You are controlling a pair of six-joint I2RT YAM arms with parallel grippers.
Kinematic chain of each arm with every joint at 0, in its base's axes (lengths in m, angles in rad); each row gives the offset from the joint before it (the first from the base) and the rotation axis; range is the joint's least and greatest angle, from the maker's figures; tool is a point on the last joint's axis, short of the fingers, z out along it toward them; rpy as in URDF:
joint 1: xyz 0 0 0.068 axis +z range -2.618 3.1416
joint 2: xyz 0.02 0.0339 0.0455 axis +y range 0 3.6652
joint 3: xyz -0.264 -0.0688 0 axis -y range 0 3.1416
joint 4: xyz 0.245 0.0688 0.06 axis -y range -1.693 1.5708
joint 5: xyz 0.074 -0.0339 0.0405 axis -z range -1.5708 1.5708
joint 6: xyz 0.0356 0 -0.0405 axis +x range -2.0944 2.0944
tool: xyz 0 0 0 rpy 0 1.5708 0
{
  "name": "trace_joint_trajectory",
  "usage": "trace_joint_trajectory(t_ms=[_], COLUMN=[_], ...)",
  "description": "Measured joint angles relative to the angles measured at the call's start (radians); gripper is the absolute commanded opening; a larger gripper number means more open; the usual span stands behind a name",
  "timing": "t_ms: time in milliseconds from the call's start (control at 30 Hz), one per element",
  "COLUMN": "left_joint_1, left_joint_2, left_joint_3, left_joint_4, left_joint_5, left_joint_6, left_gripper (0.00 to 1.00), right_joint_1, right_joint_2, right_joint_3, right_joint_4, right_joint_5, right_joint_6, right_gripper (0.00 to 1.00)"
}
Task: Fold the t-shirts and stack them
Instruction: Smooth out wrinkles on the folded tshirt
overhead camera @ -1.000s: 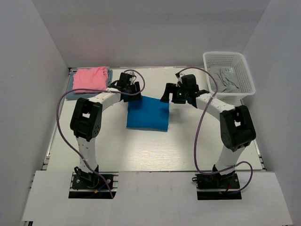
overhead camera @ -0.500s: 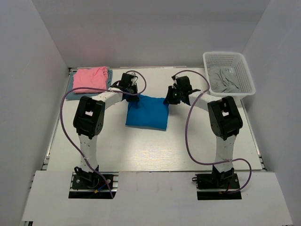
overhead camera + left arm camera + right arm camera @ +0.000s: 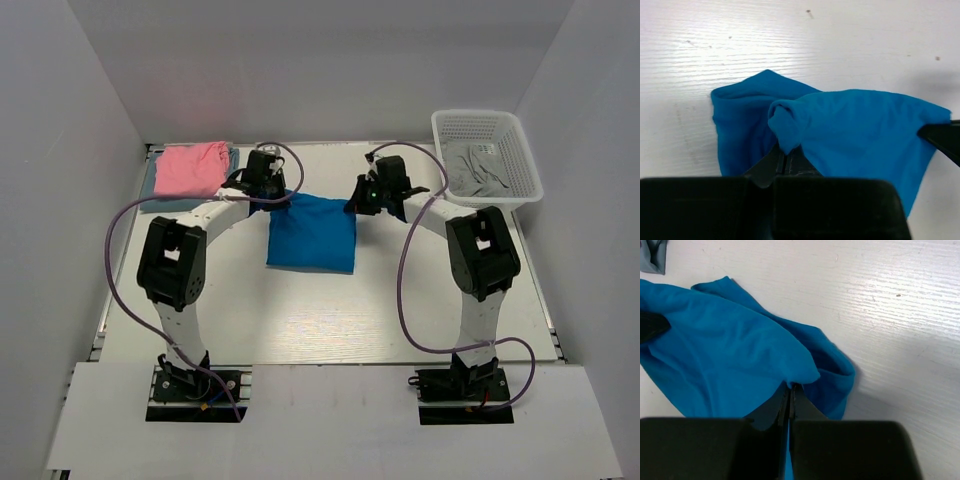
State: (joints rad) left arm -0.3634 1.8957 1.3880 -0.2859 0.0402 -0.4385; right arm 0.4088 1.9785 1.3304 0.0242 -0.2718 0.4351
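We saw the left tool (image 3: 784, 161) and right tool (image 3: 790, 391) clamped on corners of the blue shirt (image 3: 312, 232). Cloth hid their tips.

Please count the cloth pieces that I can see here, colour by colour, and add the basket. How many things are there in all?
bright blue shirt: 1
pink shirt: 1
grey-blue shirt, under the pink one: 1
grey cloth, one heap in the basket: 1
white basket: 1
Total: 5
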Motion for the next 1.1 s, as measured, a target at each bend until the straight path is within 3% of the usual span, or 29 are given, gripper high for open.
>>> trace_joint_trajectory(t_ms=[233, 433, 500, 533, 567, 600, 633, 667, 833, 1100], left_joint_1=[0.009, 0.011, 0.014, 0.016, 0.018, 0.020, 0.021, 0.022, 0.026, 0.026], left_joint_2=[0.130, 0.194, 0.195, 0.195, 0.194, 0.191, 0.189, 0.184, 0.106, -0.125], left_joint_3=[0.055, 0.103, 0.113, 0.117, 0.119, 0.120, 0.120, 0.120, 0.094, -0.118], left_joint_4=[-0.044, -0.073, -0.087, -0.093, -0.098, -0.103, -0.109, -0.114, -0.140, -0.086], left_joint_5=[-0.085, -0.115, -0.127, -0.133, -0.137, -0.143, -0.149, -0.156, -0.171, -0.131], left_joint_6=[-0.027, -0.060, -0.061, -0.062, -0.059, -0.057, -0.063, -0.062, -0.055, -0.031], left_gripper=[0.00, 0.27, 0.47, 0.64, 0.98, 1.00, 1.00, 1.00, 1.00, 1.00], right_joint_1=[0.000, 0.002, 0.001, 0.001, 0.001, 0.001, 0.001, 0.001, 0.001, -0.001], right_joint_2=[0.044, 0.117, 0.127, 0.128, 0.128, 0.128, 0.128, 0.127, 0.066, -0.198], right_joint_3=[0.038, 0.099, 0.114, 0.121, 0.129, 0.137, 0.146, 0.154, 0.140, -0.061], right_joint_4=[-0.005, -0.042, -0.059, -0.068, -0.076, -0.081, -0.085, -0.090, -0.107, -0.075], right_joint_5=[0.019, 0.056, 0.062, 0.063, 0.064, 0.064, 0.063, 0.063, 0.062, 0.056], right_joint_6=[0.011, 0.003, -0.003, -0.005, -0.009, -0.014, -0.022, -0.023, -0.047, -0.039], right_gripper=[0.00, 0.28, 0.39, 0.45, 0.50, 0.55, 0.77, 0.90, 0.90, 0.90])
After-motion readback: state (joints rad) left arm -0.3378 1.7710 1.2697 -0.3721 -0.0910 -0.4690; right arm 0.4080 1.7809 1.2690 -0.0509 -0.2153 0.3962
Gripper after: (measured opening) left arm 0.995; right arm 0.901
